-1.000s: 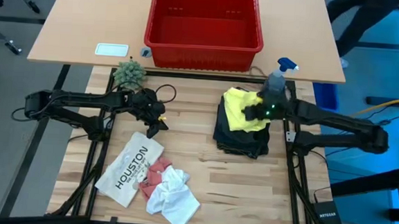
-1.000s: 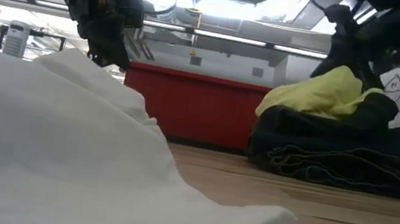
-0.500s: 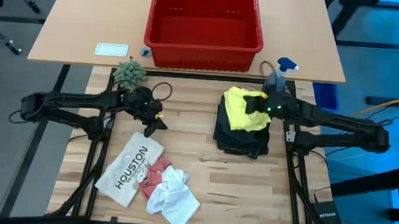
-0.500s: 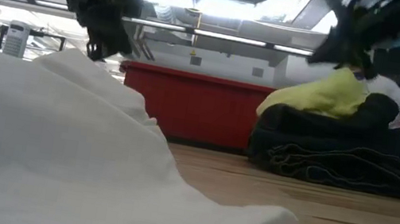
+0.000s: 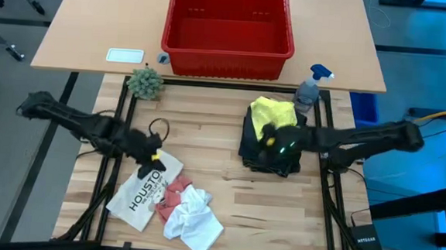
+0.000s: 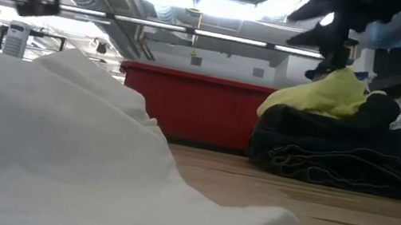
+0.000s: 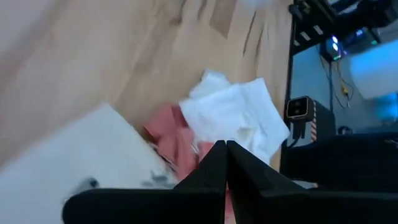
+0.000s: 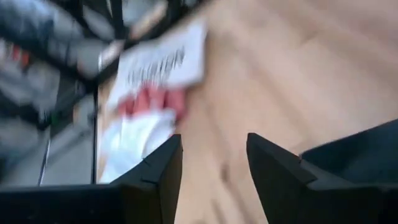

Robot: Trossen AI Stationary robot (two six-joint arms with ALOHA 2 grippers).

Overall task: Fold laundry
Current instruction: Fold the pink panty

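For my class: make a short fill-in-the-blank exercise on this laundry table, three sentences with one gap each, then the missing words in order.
1. The yellow T-shirt lies on top of the dark ____.
2. The right gripper has its fingers ____, with nothing between them.
3. The pink cloth lies between the white cloth and the flat item printed ____.

Missing words: trousers; open; HOUSTON

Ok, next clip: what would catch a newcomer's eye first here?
Probably the big red basket at the table's far edge, then the bright yellow T-shirt heaped on the dark trousers on the right, with the right gripper open above that pile. On the left, the shut left gripper hangs over the white HOUSTON item, beside the crumpled pink cloth and white cloth.
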